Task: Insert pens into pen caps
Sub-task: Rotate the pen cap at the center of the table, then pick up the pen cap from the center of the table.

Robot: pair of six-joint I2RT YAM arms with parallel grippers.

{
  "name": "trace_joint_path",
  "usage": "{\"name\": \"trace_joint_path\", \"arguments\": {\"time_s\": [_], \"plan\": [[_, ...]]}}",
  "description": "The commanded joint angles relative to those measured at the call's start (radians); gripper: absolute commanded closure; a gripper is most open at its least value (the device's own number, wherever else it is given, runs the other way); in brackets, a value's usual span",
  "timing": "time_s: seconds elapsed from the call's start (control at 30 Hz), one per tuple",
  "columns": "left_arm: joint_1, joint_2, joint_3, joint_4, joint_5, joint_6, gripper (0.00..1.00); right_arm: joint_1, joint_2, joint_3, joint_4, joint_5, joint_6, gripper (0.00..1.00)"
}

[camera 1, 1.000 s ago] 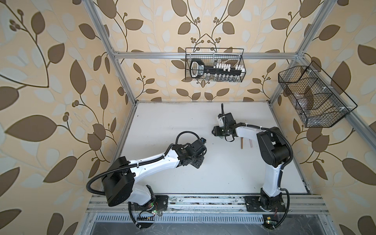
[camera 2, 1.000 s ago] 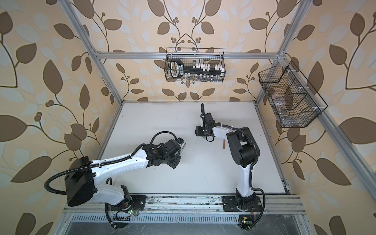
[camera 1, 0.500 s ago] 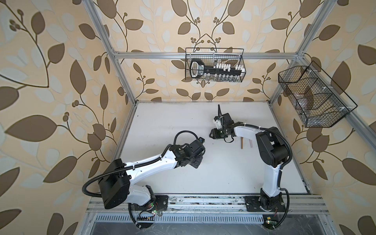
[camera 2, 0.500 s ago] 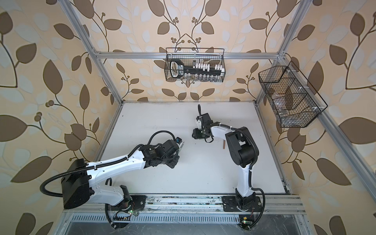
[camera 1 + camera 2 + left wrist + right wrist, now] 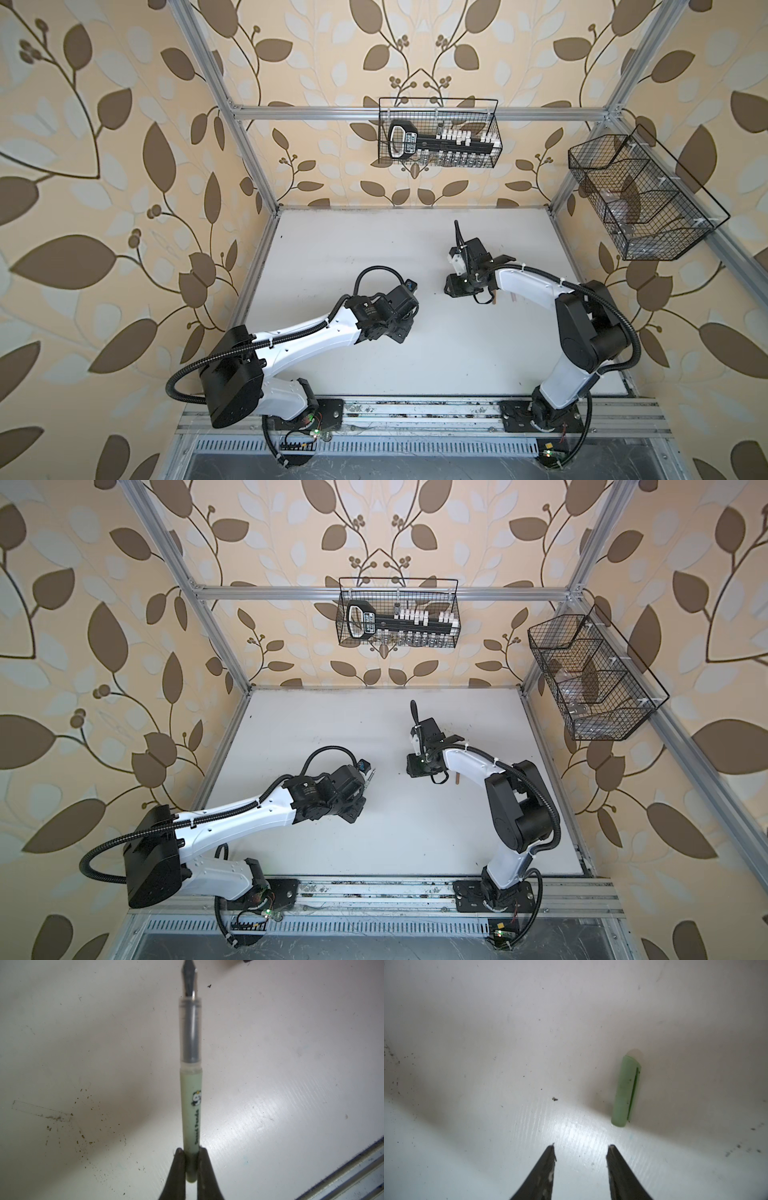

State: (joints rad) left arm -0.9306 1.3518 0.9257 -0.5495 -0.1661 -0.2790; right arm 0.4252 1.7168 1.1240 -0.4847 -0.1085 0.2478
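Pen capping plays out on the white tabletop (image 5: 374,249). My left pincer (image 5: 191,1150), well apart from the pale green cap (image 5: 626,1088), is clenched on the tail of the pale green pen (image 5: 190,1095), leaving the nib free for insertion, I judge. My right pincer (image 5: 580,1147) hangs released and empty near that cap, which lies flat beside its line. I count one pen, one cap.

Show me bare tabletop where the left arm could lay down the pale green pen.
Widest bare room: the white tabletop between the back wall and both arms, and its near strip between the two arm bases. Crowded: around the open right gripper, where the short pale green cap lies just ahead, and a small brown piece beside its forearm.
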Motion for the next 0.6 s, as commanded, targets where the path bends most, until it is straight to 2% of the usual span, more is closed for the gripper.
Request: {"name": "trace_joint_path", "arguments": {"time_s": [0.0, 0.23, 0.4, 0.57], "plan": [[-0.008, -0.039, -0.016, 0.012, -0.026, 0.0, 0.97, 0.022, 0.017, 0.068, -0.088, 0.14, -0.029, 0.57], [-0.009, -0.043, -0.024, 0.018, -0.019, -0.005, 0.97, 0.058, 0.155, 0.225, -0.184, 0.321, -0.033, 0.62], [-0.008, -0.046, -0.027, 0.015, -0.016, -0.005, 0.97, 0.084, 0.247, 0.307, -0.225, 0.367, -0.037, 0.67], [-0.009, -0.064, -0.033, 0.012, -0.023, -0.005, 0.96, 0.092, 0.289, 0.324, -0.235, 0.417, -0.028, 0.68]]}}
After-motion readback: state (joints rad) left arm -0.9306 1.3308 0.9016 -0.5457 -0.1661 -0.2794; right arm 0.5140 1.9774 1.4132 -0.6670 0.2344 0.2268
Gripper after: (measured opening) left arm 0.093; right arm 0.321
